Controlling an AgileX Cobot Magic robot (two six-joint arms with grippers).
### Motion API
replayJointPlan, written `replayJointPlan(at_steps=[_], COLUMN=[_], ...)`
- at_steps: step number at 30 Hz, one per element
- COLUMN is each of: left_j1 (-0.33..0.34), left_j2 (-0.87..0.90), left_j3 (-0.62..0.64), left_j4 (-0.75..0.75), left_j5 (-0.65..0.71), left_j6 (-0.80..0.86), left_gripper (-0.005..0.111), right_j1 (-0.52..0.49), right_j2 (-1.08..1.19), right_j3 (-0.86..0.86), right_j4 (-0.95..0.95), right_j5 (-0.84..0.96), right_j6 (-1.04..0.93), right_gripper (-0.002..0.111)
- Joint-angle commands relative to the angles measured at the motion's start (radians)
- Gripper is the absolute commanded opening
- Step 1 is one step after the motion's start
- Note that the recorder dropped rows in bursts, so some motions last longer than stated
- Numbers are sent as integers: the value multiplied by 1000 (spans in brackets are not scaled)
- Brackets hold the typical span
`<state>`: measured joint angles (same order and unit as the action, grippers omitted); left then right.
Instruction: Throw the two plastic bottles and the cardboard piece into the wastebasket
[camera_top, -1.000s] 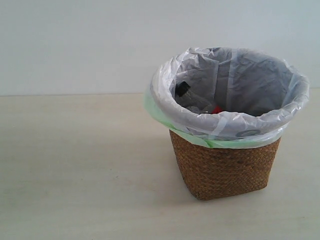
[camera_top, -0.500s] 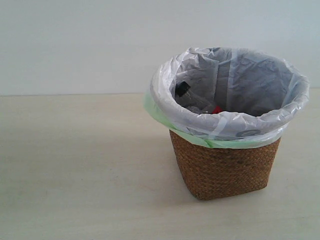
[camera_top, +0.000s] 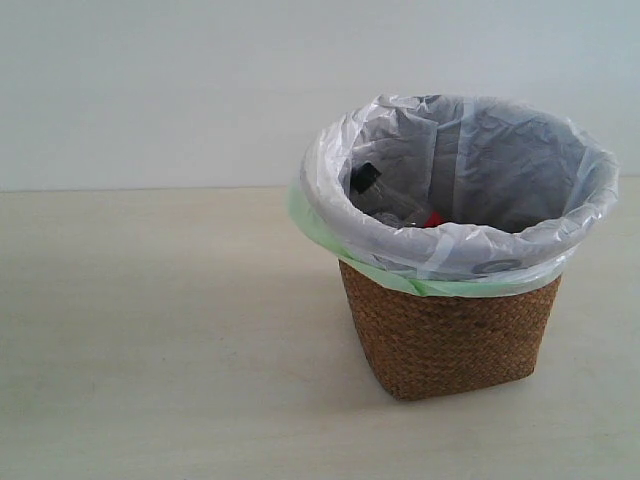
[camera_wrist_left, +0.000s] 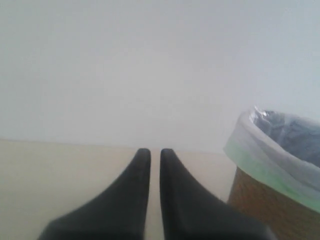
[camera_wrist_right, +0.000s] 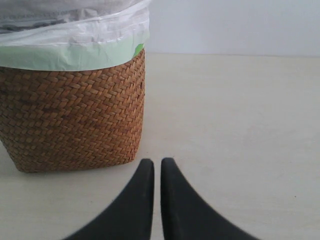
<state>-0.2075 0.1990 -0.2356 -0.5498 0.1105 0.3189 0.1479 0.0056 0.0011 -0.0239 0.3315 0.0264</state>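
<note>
The brown wicker wastebasket (camera_top: 450, 340) stands on the table, lined with a white and pale green bag (camera_top: 450, 255). Inside it lies the clear bottle with the red label and black cap (camera_top: 365, 178); a bit of red label (camera_top: 433, 219) shows through the opening. The green-capped bottle and the cardboard piece are out of view. Neither arm appears in the exterior view. My left gripper (camera_wrist_left: 155, 152) is shut and empty, with the wastebasket (camera_wrist_left: 260, 205) off to one side. My right gripper (camera_wrist_right: 157, 162) is shut and empty, low over the table beside the wastebasket (camera_wrist_right: 75, 120).
The pale wooden table (camera_top: 150, 350) runs back to a plain white wall (camera_top: 150, 90). Nothing else lies on the table in these views.
</note>
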Motion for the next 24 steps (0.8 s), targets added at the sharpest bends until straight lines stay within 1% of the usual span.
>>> replayJointPlan(at_steps=[1, 4, 7, 10, 15, 17, 24], left_j1=[89, 130, 151, 174, 284, 296, 296], left_j2=[-87, -141, -199, -199, -199, -199, -199], left_j3=[5, 5, 5, 3, 3, 3, 3], left_j4=[-7, -7, -7, -7, -7, -7, -7], left_j5=[-11, -11, -11, -21, -13, -13, -11], left_j6=[-13, -13, -13, -13, -13, -13, -13], left_gripper=[7, 7, 7, 7, 7, 7, 7], right_j1=[1, 1, 1, 1, 1, 1, 1], right_j2=[-6, -6, -6, -6, -6, -6, -6], right_j3=[-1, -1, -1, -1, -1, -1, -1], right_j4=[-8, -8, -8, -8, -8, -8, -8], right_j5=[-9, -9, -9, -9, -9, -9, -9], right_j6=[-3, -3, -3, -3, -3, -3, -3], right_gripper=[2, 2, 2, 2, 2, 2, 2])
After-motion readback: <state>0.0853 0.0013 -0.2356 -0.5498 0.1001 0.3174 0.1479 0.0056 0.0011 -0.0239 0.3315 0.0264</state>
